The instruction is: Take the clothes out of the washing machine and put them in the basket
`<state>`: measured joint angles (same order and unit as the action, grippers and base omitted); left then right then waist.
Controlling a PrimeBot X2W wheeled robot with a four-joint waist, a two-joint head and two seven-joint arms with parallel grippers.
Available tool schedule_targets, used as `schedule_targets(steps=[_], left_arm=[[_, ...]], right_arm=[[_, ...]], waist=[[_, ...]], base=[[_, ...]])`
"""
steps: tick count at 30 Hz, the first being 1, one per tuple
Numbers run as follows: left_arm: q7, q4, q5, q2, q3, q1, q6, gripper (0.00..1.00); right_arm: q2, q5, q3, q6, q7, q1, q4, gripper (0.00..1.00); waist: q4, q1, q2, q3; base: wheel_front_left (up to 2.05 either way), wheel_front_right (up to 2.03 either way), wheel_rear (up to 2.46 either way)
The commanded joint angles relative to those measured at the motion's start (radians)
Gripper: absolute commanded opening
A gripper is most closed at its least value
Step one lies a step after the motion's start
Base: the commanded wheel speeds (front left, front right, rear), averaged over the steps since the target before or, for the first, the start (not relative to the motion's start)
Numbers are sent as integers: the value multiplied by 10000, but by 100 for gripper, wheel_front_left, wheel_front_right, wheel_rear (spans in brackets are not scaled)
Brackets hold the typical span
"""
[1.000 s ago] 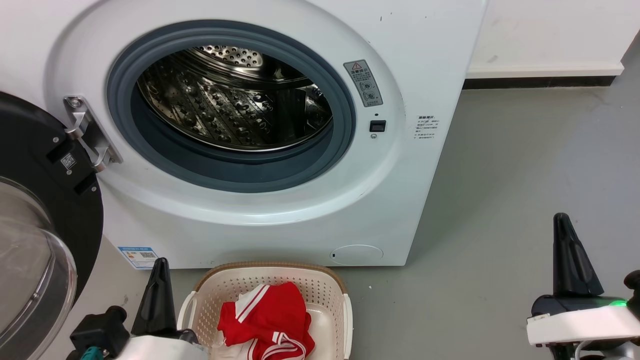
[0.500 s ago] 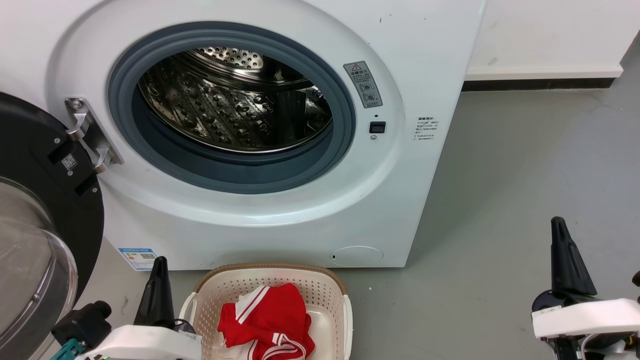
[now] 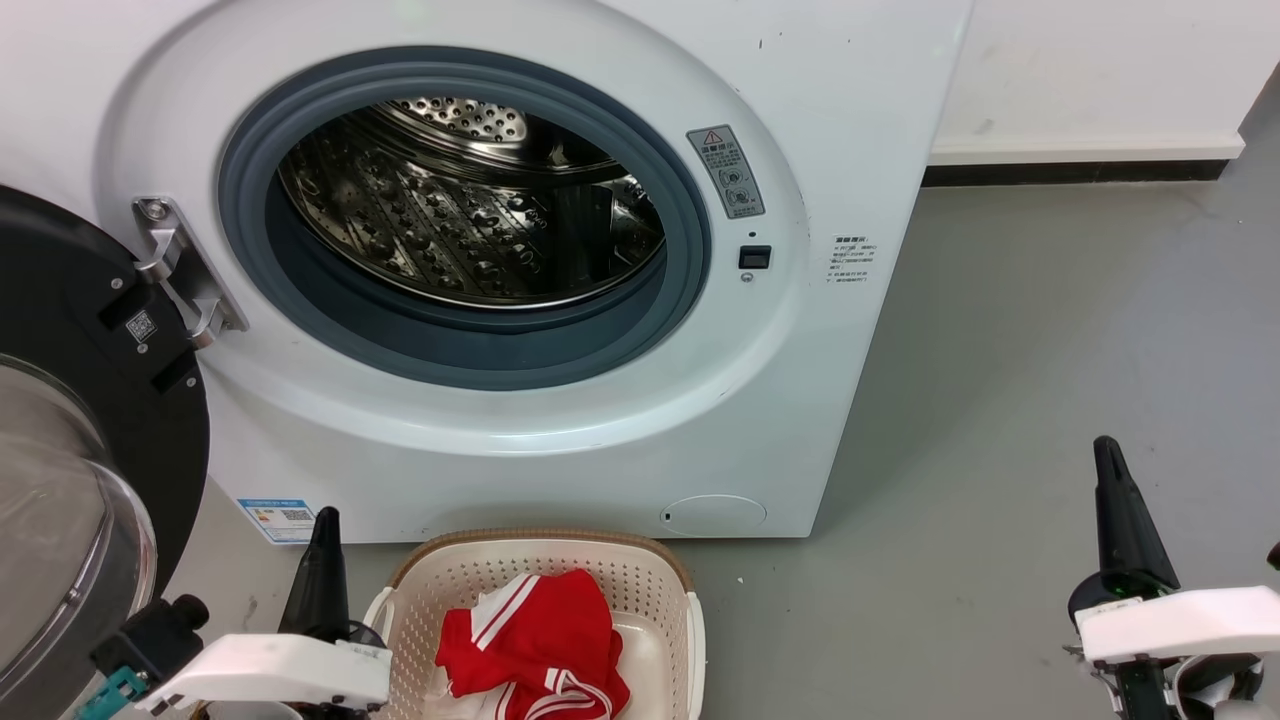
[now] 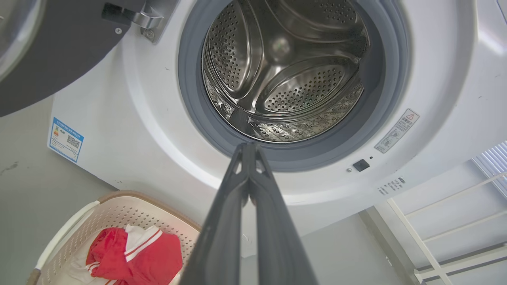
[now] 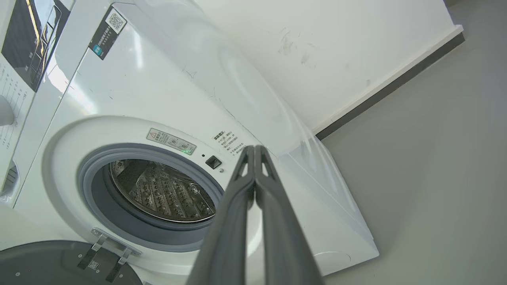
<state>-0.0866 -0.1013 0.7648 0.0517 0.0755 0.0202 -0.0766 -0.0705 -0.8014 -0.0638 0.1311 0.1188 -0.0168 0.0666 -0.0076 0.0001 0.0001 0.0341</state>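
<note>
The white washing machine (image 3: 800, 100) stands open, and its steel drum (image 3: 460, 210) (image 4: 293, 75) looks bare inside. Red clothes with white stripes (image 3: 535, 640) (image 4: 134, 257) lie in the cream basket (image 3: 660, 590) (image 4: 115, 206) on the floor in front of it. My left gripper (image 3: 327, 520) (image 4: 248, 147) is shut and holds nothing, just left of the basket. My right gripper (image 3: 1105, 450) (image 5: 254, 148) is shut with nothing in it, far to the right over the floor.
The black-rimmed glass door (image 3: 80, 470) hangs open at the left, close to my left arm. Grey floor (image 3: 1050, 350) stretches to the right as far as a white wall with a dark skirting (image 3: 1080, 170). A white rack (image 4: 447, 221) stands beside the machine.
The left fingertips have shifted a little up and right in the head view, the right ones a little down and left. The camera has tilted slightly, shifting the machine down. The clothes and basket lie as before.
</note>
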Motion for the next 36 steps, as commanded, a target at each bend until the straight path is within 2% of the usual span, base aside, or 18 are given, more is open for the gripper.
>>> schedule_targets(steps=[1, 36], left_arm=[[66, 49, 316, 17, 58, -257, -61, 0], [1082, -723, 4503, 1, 233, -820, -323, 0]], right_arm=[[-99, -341, 11, -1, -69, -229, -32, 0], [-116, -4525, -33, -2, -1056, -599, 888, 0]], waist=[[1, 0, -1, -4], [33, -1, -1, -133]], base=[[0, 0, 0], [0, 0, 0]])
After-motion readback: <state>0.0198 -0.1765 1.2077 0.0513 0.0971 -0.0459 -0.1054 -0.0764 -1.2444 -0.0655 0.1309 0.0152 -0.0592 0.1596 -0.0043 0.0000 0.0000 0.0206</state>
